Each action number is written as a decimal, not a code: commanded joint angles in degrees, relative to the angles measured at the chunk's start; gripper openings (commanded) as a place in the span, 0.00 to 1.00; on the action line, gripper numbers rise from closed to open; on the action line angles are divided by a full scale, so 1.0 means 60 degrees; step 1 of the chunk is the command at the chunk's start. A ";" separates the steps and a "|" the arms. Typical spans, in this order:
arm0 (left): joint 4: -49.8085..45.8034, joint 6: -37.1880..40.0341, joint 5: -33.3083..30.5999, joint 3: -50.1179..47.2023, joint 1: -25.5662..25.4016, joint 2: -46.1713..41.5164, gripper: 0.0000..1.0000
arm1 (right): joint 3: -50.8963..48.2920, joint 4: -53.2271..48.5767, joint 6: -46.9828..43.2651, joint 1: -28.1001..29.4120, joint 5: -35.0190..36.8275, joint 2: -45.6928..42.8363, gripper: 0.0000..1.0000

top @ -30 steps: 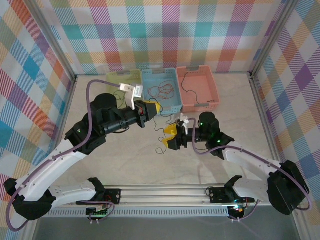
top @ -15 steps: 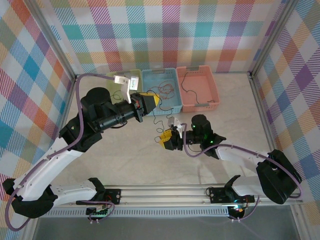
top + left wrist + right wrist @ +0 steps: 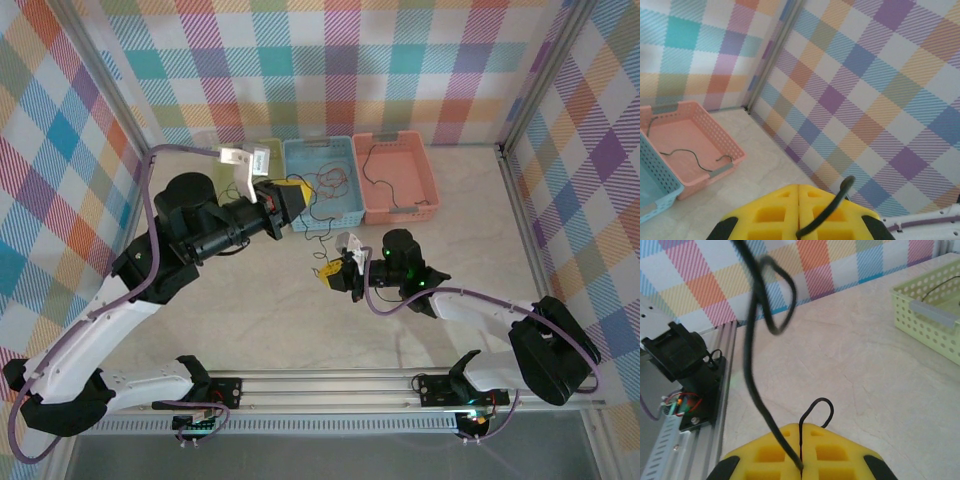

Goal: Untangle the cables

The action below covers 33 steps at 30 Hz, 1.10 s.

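My left gripper (image 3: pixel 297 192) hangs in front of the blue basket, shut on a thin black cable (image 3: pixel 832 207) that curls up out of its yellow pads (image 3: pixel 770 215). From there the black cable (image 3: pixel 318 236) runs down to my right gripper (image 3: pixel 330 272), low over the table's middle. The right gripper (image 3: pixel 801 426) is shut on that black cable (image 3: pixel 752 390), and a small loop (image 3: pixel 822 402) pokes out past its tips. Red cables (image 3: pixel 328 182) lie tangled in the blue basket (image 3: pixel 320 148). Another black cable (image 3: pixel 385 185) lies in the pink basket (image 3: pixel 428 182).
Three baskets stand in a row at the back: a yellow-green one (image 3: pixel 262 150) partly behind my left arm, the blue one, the pink one. In the right wrist view the yellow-green basket (image 3: pixel 925 322) sits at the right and the base rail (image 3: pixel 685 405) at the left.
My right gripper has closed on the black cable and shifted a little left. My left gripper has drawn back and to the left, still shut on the cable.
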 commanded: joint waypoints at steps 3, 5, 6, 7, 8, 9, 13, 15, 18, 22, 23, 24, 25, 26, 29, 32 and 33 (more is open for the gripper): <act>-0.0233 0.0669 -0.1587 0.0659 -0.0048 -0.0294 0.00 | -0.0214 -0.0051 -0.0477 0.0048 0.0971 0.0508 0.03; -0.0281 0.0962 -0.2260 0.0745 -0.0038 -0.0322 0.00 | -0.0210 -0.0148 -0.0392 0.0037 0.1462 0.0628 0.05; -0.0333 0.1069 -0.2549 0.0790 -0.0037 -0.0320 0.00 | -0.0204 -0.0186 -0.0402 0.0026 0.1573 0.0635 0.05; -0.0378 0.1155 -0.2843 0.0828 -0.0019 -0.0330 0.00 | -0.0186 -0.0244 -0.0421 0.0034 0.1627 0.0635 0.06; -0.0399 0.1294 -0.3076 0.0864 -0.0002 -0.0328 0.00 | -0.0177 -0.0278 -0.0425 0.0034 0.1745 0.0634 0.06; -0.0395 0.1389 -0.3270 0.0889 0.0016 -0.0337 0.00 | -0.0186 -0.0296 -0.0441 0.0037 0.1837 0.0625 0.05; -0.0339 0.1765 -0.4092 0.0967 0.0112 -0.0252 0.00 | -0.0261 -0.0201 -0.0371 0.0031 0.2086 0.0621 0.28; -0.0393 0.1876 -0.4509 0.1038 0.0202 -0.0131 0.00 | -0.0279 -0.0159 -0.0272 0.0026 0.2287 0.0618 0.46; -0.0375 0.2066 -0.4952 0.1140 0.0484 0.0107 0.00 | -0.0464 0.0016 -0.0179 0.0033 0.2887 0.0442 0.56; -0.0339 0.2107 -0.4863 0.1472 0.1181 0.0709 0.00 | -0.0616 0.0064 -0.0145 0.0022 0.3350 0.0277 0.59; -0.0391 0.2108 -0.4695 0.1687 0.1426 0.0955 0.00 | -0.0599 0.0010 -0.0145 0.0016 0.3309 0.0284 0.59; -0.0489 0.2134 -0.4603 0.1913 0.1640 0.1203 0.00 | -0.0561 -0.0052 -0.0145 0.0026 0.3257 0.0306 0.59; -0.0661 0.2141 -0.4525 0.2179 0.1895 0.1513 0.00 | -0.0522 -0.0145 -0.0144 0.0019 0.3192 0.0327 0.59; -0.0763 0.2061 -0.4316 0.2420 0.2255 0.1806 0.00 | -0.0489 -0.0200 -0.0145 0.0018 0.3172 0.0342 0.59; -0.0960 0.1623 -0.3605 0.2966 0.3355 0.2563 0.00 | -0.0472 -0.0225 -0.0145 0.0031 0.3182 0.0356 0.59; -0.0949 0.1209 -0.3079 0.3452 0.4322 0.3292 0.00 | -0.0448 -0.0245 -0.0145 0.0031 0.3142 0.0382 0.59; -0.0952 0.1047 -0.2936 0.3655 0.4652 0.3570 0.00 | -0.0437 -0.0256 -0.0130 0.0028 0.3102 0.0411 0.59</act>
